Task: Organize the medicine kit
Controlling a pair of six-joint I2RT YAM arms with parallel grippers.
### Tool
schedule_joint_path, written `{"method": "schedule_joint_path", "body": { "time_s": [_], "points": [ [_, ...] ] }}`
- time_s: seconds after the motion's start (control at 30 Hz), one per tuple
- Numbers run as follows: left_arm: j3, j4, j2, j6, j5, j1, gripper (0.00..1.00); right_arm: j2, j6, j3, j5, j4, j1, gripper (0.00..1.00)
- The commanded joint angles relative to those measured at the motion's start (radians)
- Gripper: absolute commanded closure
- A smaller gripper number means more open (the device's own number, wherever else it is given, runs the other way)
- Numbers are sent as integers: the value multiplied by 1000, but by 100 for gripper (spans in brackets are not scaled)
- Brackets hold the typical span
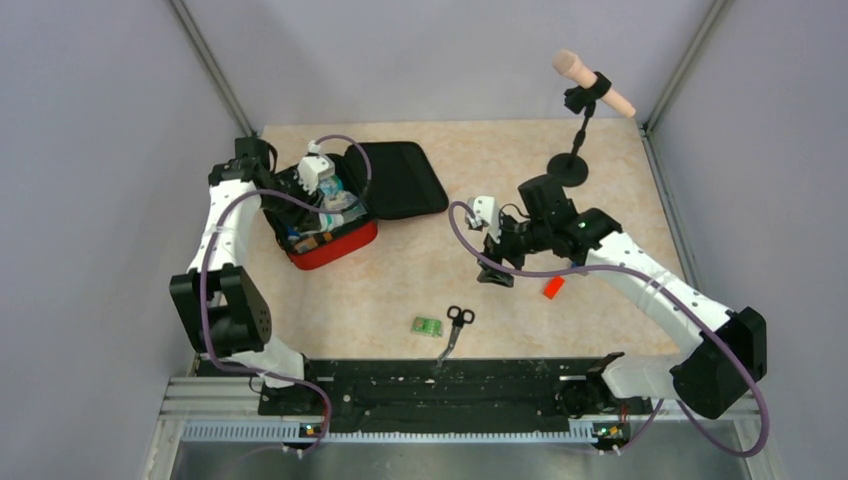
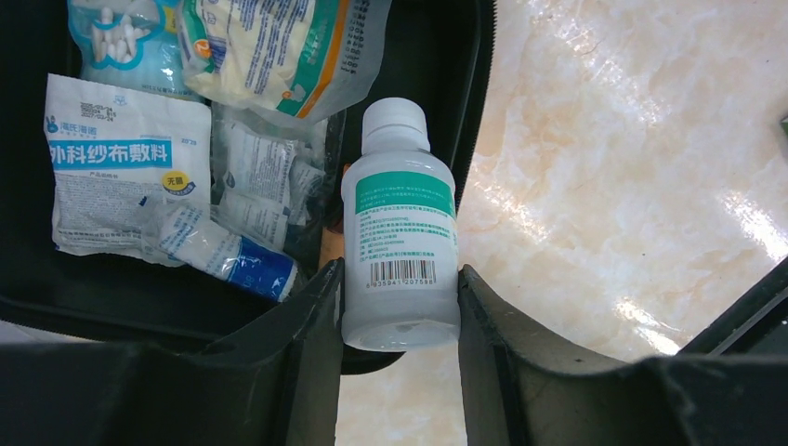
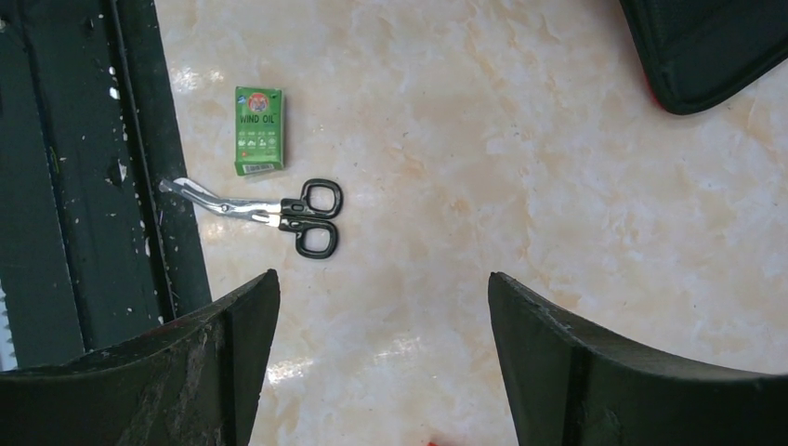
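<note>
**Left gripper** (image 2: 400, 274): jaws partly closed, grasping the lower end of a smooth white plastic bottle (image 2: 400, 232) with a green-banded label, at the edge of the medicine kit (image 1: 335, 248). **Kit:** a soft red case with black lining, lying open at the far left of the marbled table (image 1: 400, 280), with crinkled white packets (image 2: 121, 177) inside. **Right gripper** (image 3: 381, 283): spread wide and empty above the table, near black-handled scissors (image 3: 279, 212) and a small green box (image 3: 259, 130).

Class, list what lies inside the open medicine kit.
Inside the medicine kit: a gauze packet, a swab bag, sachets and a bandage roll. The left gripper holds a white bottle at its edge. Anything beneath the packets is covered.
</note>
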Motion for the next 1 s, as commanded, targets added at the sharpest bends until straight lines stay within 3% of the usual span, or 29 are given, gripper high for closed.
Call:
{"method": "schedule_joint_path", "body": {
  "time_s": [0.0,0.23,0.4,0.6,0.97],
  "points": [
    [79,-26,61,48,29,18,80,7,6,-6,-23,23,-9,20],
    [193,-121,38,-72,182,18,81,9,4,-26,-20,32,-13,20],
    [132,-131,-58,-139,385,11,80,11,7,-15,-37,64,-16,20],
    [35,-129,-78,-396,552,-4,82,84,35,93,-43,141,-13,19],
    [-146,43,-154,-834,653,-7,83,299,-54,307,173,199,232,19]
  ]
}}
